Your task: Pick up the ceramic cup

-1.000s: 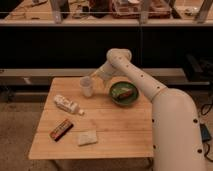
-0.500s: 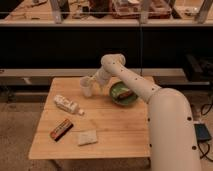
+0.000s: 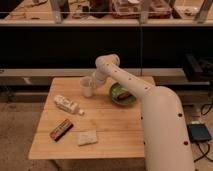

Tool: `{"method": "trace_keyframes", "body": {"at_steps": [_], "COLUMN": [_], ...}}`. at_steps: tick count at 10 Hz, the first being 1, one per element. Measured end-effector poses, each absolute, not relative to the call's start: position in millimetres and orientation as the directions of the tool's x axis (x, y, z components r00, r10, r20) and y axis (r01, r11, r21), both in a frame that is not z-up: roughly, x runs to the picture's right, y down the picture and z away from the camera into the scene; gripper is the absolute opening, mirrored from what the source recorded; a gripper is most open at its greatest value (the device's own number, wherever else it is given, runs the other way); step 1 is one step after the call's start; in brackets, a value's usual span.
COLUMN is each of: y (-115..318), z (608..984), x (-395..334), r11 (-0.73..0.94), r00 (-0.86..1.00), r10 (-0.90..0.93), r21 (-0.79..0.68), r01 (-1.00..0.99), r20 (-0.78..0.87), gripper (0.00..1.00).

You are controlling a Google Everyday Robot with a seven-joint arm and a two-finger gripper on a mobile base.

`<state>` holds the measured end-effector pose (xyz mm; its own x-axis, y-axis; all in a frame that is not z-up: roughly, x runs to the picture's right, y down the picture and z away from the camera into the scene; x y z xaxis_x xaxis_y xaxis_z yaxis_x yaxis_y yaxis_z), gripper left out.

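Observation:
The ceramic cup [image 3: 87,86] is white and stands upright near the back left of the wooden table [image 3: 107,120]. My gripper [image 3: 94,81] is at the cup's right side, level with its rim and touching or almost touching it. The white arm reaches in from the lower right, bends above the table's back edge and comes down to the cup. The cup rests on the table.
A green bowl [image 3: 122,94] with food in it sits just right of the cup, under the arm. A white bottle [image 3: 66,104] lies on its side in front of the cup. A dark snack bar [image 3: 61,129] and a pale packet [image 3: 87,137] lie near the front left. Dark shelving stands behind the table.
The arm's bend has moved left and slightly down, bringing the gripper closer against the cup. The cup has not moved.

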<state>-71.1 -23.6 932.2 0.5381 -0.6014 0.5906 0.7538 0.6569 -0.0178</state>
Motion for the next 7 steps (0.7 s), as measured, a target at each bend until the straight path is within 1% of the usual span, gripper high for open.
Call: {"method": "trace_keyframes", "body": {"at_steps": [2, 3, 4, 5, 7], "y": [-42.7, -56.3, -61.5, -66.9, -68.6], "z": [905.0, 881.4, 866.3, 842.7, 823.3], "x": [-70.8, -63.3, -57.7, -47.0, -31.8], "r11": [0.725, 0.754, 0.757, 0.748, 0.736], "r00": [0.578, 0.59, 0.588, 0.581, 0.577], "r10": [-0.531, -0.504, -0.506, -0.524, -0.544], "r21": [-0.021, -0.012, -0.002, 0.011, 0.016], "r01": [0.689, 0.657, 0.654, 0.663, 0.677], "r20": [0.619, 0.631, 0.631, 0.623, 0.609], "gripper": [0.0, 0.0, 0.0, 0.0, 0.0]}}
